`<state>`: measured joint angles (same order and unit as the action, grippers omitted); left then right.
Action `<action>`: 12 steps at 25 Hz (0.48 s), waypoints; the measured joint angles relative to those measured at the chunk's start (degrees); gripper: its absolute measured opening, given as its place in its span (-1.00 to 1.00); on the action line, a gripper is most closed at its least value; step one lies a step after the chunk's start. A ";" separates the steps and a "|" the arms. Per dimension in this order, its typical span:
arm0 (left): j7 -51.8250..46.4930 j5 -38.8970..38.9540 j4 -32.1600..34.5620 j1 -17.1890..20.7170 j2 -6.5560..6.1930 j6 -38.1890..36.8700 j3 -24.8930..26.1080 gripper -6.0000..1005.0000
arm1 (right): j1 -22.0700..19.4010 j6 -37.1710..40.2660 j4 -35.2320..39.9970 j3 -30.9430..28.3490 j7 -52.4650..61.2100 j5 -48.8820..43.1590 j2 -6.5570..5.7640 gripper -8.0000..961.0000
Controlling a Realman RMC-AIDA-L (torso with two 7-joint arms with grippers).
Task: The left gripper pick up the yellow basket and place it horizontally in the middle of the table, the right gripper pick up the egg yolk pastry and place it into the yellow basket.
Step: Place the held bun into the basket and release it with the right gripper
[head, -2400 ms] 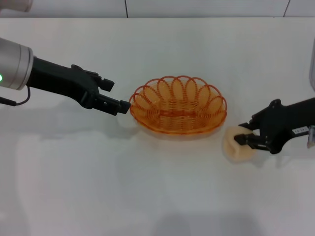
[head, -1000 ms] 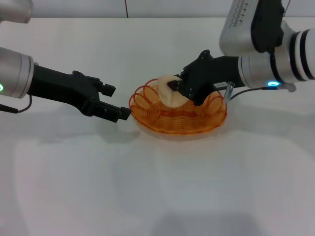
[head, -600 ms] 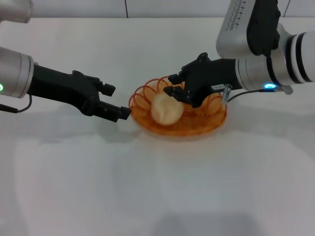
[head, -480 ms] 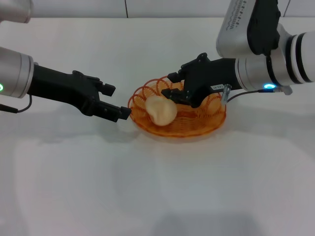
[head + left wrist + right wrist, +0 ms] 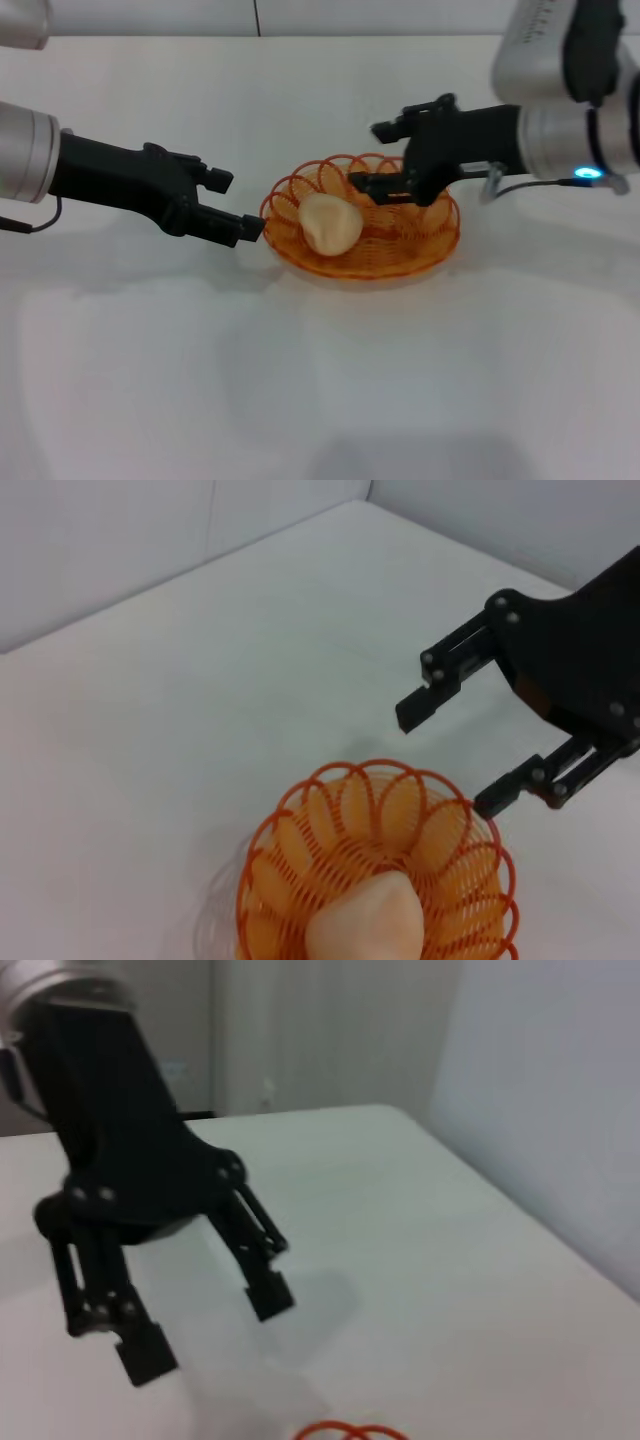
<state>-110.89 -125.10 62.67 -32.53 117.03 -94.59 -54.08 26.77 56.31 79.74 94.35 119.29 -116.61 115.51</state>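
Observation:
The yellow basket (image 5: 420, 238) lies lengthwise in the middle of the table (image 5: 300, 380). The egg yolk pastry (image 5: 332, 222) rests inside it, toward its left end. My right gripper (image 5: 370, 155) is open and empty, above the basket's far rim, clear of the pastry. My left gripper (image 5: 236, 206) is open and empty, just left of the basket's left end. The left wrist view shows the basket (image 5: 300, 830), the pastry (image 5: 365, 922) and the right gripper (image 5: 448, 757) beyond them. The right wrist view shows the left gripper (image 5: 208, 1327) and a bit of basket rim (image 5: 345, 1430).
The white table stretches bare in front of the basket and to both sides. A grey seamed edge (image 5: 255, 18) runs along the far side. The right arm's silver segment (image 5: 570, 110) hangs over the table's right part.
The right gripper let go of the pastry, which dropped into the basket's left part. The open gripper then drew back to the right and up. The left arm has stayed still.

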 joint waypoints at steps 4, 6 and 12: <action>0.84 0.40 0.00 0.93 -0.13 0.09 0.93 0.73 | -5.04 0.24 3.64 -1.11 -0.43 0.49 -0.06 0.32; 1.53 0.45 0.00 1.43 -0.09 0.08 1.88 0.73 | -7.95 0.51 5.52 -1.46 -2.05 2.45 -0.16 0.38; 4.94 2.58 -0.07 3.66 0.21 -0.32 3.66 0.72 | -14.00 7.58 6.92 -5.98 -11.40 13.45 -0.46 0.69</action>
<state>-105.94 -122.52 62.59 -28.87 117.24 -94.91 -50.42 12.76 63.89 86.66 88.37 107.89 -103.16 115.05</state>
